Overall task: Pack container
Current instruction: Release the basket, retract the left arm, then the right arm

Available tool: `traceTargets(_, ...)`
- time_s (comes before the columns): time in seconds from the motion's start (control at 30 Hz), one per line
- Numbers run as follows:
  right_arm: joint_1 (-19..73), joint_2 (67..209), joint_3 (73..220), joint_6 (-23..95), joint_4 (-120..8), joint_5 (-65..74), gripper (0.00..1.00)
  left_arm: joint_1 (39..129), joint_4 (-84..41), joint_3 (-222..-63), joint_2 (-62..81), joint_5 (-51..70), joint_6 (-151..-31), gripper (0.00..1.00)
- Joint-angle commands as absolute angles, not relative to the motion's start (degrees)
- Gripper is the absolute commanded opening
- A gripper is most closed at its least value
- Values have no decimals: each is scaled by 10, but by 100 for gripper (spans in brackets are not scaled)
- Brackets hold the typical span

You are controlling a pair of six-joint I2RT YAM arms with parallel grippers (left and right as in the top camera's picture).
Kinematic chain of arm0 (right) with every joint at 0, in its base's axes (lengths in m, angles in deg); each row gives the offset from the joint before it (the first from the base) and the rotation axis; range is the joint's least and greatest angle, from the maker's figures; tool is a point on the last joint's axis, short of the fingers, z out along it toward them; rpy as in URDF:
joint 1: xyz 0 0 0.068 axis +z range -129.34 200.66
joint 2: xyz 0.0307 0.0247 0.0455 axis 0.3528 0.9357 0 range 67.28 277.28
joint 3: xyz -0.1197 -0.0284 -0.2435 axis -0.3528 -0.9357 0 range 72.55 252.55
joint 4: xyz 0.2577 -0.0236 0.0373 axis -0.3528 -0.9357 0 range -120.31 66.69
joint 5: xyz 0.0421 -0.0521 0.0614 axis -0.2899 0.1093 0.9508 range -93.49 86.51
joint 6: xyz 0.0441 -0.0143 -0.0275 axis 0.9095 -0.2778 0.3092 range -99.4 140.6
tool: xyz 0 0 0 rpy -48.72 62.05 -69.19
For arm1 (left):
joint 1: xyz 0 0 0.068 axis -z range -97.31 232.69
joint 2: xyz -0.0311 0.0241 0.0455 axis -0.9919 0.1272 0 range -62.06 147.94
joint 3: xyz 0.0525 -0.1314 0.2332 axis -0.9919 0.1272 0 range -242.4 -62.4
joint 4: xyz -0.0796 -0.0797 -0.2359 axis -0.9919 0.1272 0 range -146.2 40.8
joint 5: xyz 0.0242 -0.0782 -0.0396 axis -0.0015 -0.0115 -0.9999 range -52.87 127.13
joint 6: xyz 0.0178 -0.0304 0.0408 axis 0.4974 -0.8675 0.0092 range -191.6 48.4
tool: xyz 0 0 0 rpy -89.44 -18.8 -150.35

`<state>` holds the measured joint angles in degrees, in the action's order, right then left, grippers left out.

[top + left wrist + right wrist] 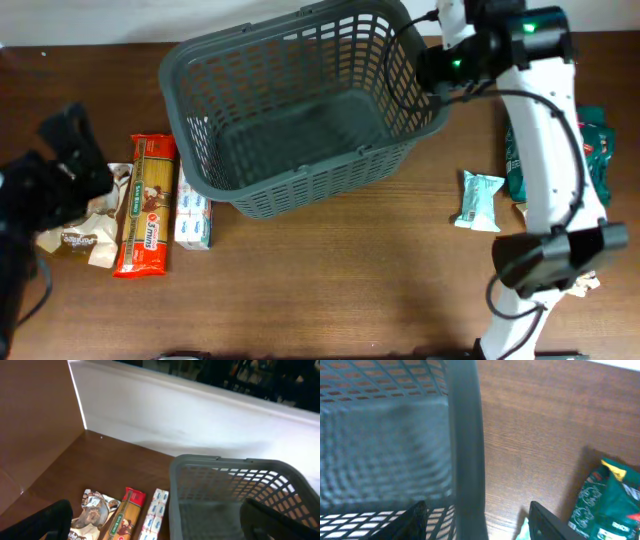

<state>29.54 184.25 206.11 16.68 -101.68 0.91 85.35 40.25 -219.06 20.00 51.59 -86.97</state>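
Right claw (477,522) stood part open astride the right rim of the dark-grey basket (310,190), one finger inside and one outside. Contact with the rim could not be told, as both fingers were cut off by the frame edge. Left claw (155,510) was spread wide, with nothing between its cropped fingers; from overhead it read only as a dark blur. Green bag (600,160) lay partly hidden behind the right arm. The basket sat askew at the far centre of the table (330,290), with lattice walls, a solid base and rounded corners. Spaghetti packet (146,205) lay near its left side.
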Motion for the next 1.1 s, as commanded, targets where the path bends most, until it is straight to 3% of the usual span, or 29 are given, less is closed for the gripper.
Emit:
traceTargets(0.0,300,1863,2058,164,-1010,24,61,852,404,-2190,186,526,-861,99)
traceTargets(0.1,300,1877,2058,164,-1010,25,54,852,404,-2190,170,526,-861,100)
traceTargets(0.2,300,1886,2057,165,-1012,25,21,852,404,-2190,157,526,-861,99)
traceTargets(0.27,300,1887,2055,165,-1015,25,16,852,404,-2190,153,526,-861,100)
traceTargets(0.33,300,1887,2053,166,-1019,25,5,852,404,-2190,149,526,-861,99)
traceTargets(0.7,276,1886,2053,259,-1060,-2,4,852,404,-2190,148,526,-861,99)
traceTargets(1.07,250,1886,2053,278,-1101,-10,4,852,404,-2190,148,526,-861,100)
